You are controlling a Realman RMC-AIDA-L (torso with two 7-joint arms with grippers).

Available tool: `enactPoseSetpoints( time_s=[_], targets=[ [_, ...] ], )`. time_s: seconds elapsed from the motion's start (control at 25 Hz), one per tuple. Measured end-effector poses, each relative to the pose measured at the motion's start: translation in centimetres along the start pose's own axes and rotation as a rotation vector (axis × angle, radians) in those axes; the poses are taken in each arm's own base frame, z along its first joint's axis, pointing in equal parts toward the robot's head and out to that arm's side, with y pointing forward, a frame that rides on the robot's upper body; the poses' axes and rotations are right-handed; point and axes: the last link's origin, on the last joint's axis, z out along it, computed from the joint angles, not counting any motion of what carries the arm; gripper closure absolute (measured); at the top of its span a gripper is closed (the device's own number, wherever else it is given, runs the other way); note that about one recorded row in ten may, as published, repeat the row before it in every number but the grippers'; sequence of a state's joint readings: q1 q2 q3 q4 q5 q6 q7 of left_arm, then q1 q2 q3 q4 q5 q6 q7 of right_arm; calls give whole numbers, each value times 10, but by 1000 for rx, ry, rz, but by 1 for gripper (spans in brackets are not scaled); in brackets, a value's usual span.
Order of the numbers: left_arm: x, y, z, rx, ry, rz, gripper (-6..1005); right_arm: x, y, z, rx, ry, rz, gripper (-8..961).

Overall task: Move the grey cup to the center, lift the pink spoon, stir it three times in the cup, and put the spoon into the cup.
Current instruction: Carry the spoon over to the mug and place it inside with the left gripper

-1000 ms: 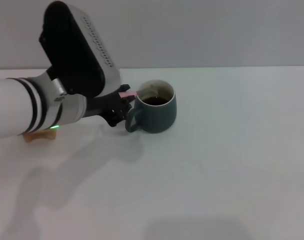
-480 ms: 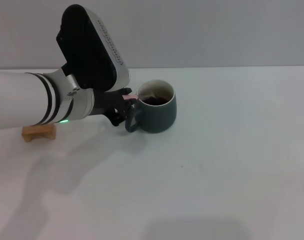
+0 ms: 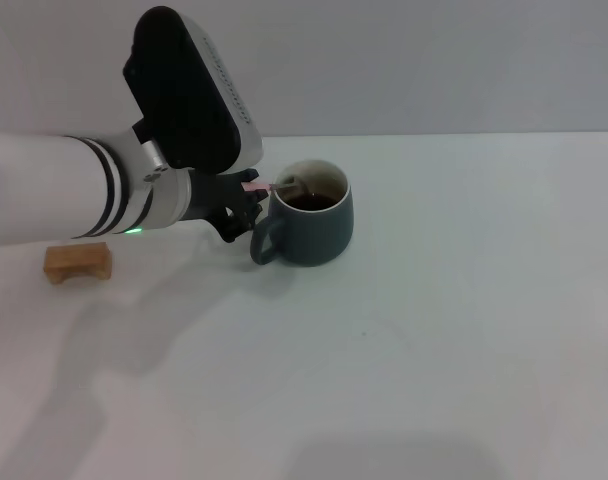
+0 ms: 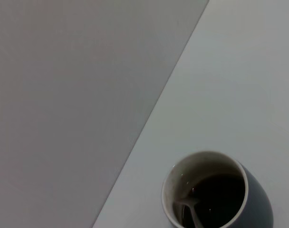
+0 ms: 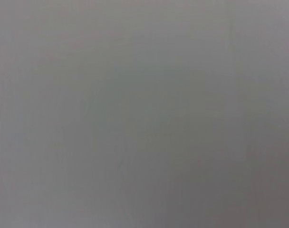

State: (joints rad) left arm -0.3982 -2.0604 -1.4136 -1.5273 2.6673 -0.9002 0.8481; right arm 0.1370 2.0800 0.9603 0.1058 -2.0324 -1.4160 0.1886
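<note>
The grey cup (image 3: pixel 312 222) stands near the middle of the white table, its handle toward my left arm. It also shows in the left wrist view (image 4: pixel 216 194). My left gripper (image 3: pixel 242 205) is just left of the cup, shut on the pink handle of the pink spoon (image 3: pixel 256 187). The spoon's metal neck crosses the rim and its bowl (image 4: pixel 188 205) rests inside the cup. The right gripper is out of view.
A tan wooden block (image 3: pixel 77 261) lies on the table (image 3: pixel 464 320) at the left, under my left forearm. A grey wall stands behind the table's far edge.
My left arm has come down and shifted a little right, uncovering the wooden block. The spoon has stayed with its bowl inside the cup.
</note>
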Motion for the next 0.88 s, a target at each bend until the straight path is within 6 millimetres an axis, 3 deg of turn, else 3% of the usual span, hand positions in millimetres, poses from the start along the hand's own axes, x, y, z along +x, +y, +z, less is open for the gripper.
enactPoseSetpoints(
  time_s=[0.52, 0.88],
  targets=[
    [12, 11, 14, -34, 15, 41, 795, 1, -3, -5, 8, 8, -4, 135],
    [4, 16, 13, -48, -5, 33, 794, 1, -2, -4, 3, 9, -4, 135]
  ],
)
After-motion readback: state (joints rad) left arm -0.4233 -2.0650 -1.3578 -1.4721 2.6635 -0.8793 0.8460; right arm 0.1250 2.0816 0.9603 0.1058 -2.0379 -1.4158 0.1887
